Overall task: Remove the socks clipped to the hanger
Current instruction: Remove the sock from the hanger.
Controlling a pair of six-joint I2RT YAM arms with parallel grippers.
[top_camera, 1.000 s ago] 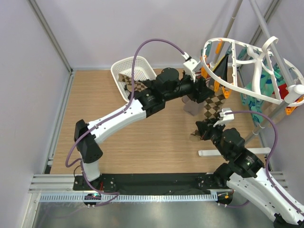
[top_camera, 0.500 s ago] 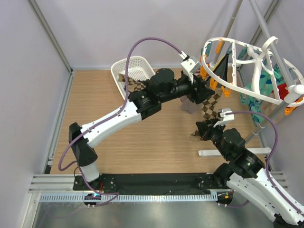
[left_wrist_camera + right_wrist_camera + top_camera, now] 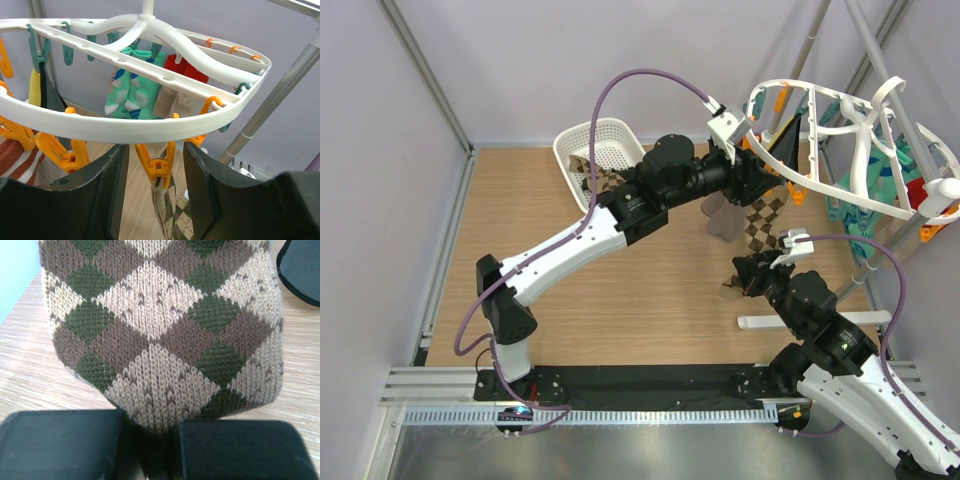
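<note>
Clipped in an orange peg (image 3: 159,162) under the near rim of the white hanger (image 3: 150,127): a brown-and-cream diamond-checked sock (image 3: 160,330), hanging down towards the wooden table (image 3: 620,290). Farther across the frame, teal socks with white marks (image 3: 131,92), a red pair (image 3: 182,65), beige ones (image 3: 175,102). More orange pegs (image 3: 65,152) crowding just left. Beyond the left arm, a white laundry basket (image 3: 590,127). Left gripper (image 3: 155,185) about half open, one finger either side of the peg. Right gripper (image 3: 150,445) pinched together on the sock's bottom edge.
</note>
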